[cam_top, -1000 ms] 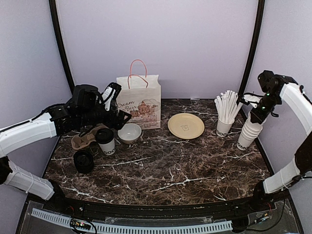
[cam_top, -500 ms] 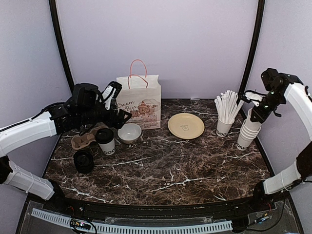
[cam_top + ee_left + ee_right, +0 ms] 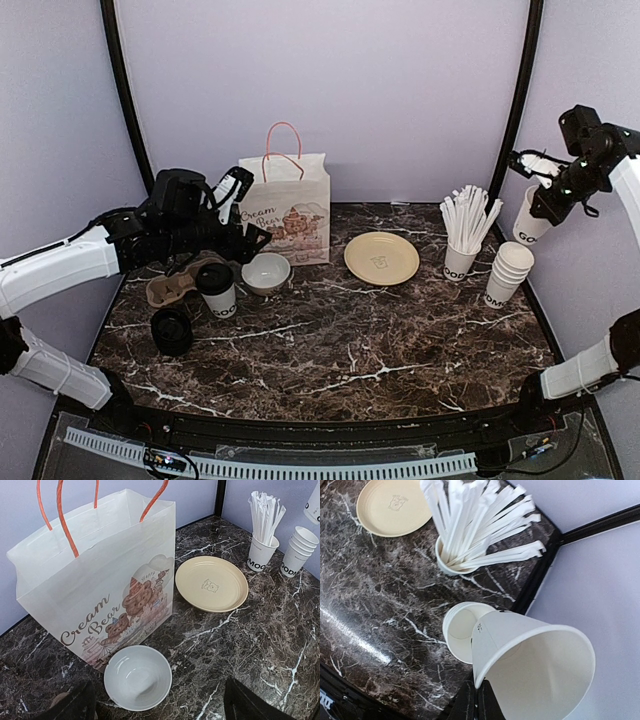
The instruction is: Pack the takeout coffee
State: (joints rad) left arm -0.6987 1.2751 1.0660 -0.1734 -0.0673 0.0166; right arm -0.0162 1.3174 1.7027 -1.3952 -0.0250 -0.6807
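Observation:
One takeout coffee cup, white with a black lid, stands beside a brown cardboard carrier. Loose black lids sit nearer the front left. My left gripper hovers open and empty behind them, by the paper bag; in the left wrist view its dark fingers flank a white bowl. My right gripper is shut on the rim of a lidless white cup, held in the air above the cup stack. The right wrist view shows that cup tilted, pinched in the gripper.
A yellow plate lies at centre back. A cup of white sticks stands left of the stack. The bag stands open with pink handles. The bowl sits right of the lidded cup. Dark posts rise at both back corners.
My right gripper has lifted the top cup off the stack, up and to the right. The left arm has stayed still.

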